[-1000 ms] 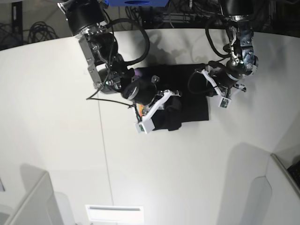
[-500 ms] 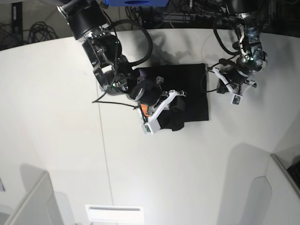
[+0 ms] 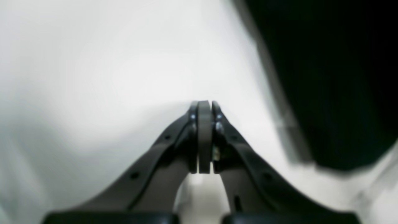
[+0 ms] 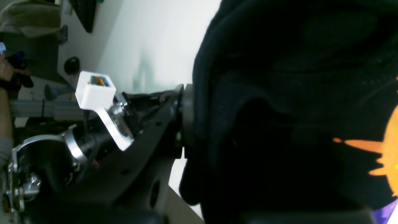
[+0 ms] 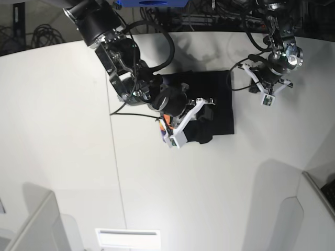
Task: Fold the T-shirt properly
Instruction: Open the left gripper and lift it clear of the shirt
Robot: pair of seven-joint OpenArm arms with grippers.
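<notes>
The black T-shirt [image 5: 212, 94] lies partly folded at the back middle of the white table [image 5: 63, 130]. My right gripper [image 5: 196, 123] is at its front left corner, shut on a raised bunch of the cloth. A strip of the orange print shows at that lifted edge. In the right wrist view the T-shirt [image 4: 295, 109] fills the right side and hides the fingertips, with the orange print [image 4: 388, 146] at the far right. My left gripper [image 5: 260, 83] hovers just right of the T-shirt, shut and empty. In its own view the left gripper [image 3: 204, 107] is over bare table, beside the T-shirt [image 3: 335, 77].
Grey-white panels stand at the front left [image 5: 36, 225] and front right [image 5: 309, 209] corners. A white slotted plate [image 5: 128, 238] lies at the front edge. Cables and dark equipment [image 5: 209, 15] run behind the table. A seam [image 5: 116, 162] crosses the tabletop.
My right gripper has carried its bunch of cloth to the right, over the shirt. My left gripper has drawn away from the shirt's right edge, up and to the right.
</notes>
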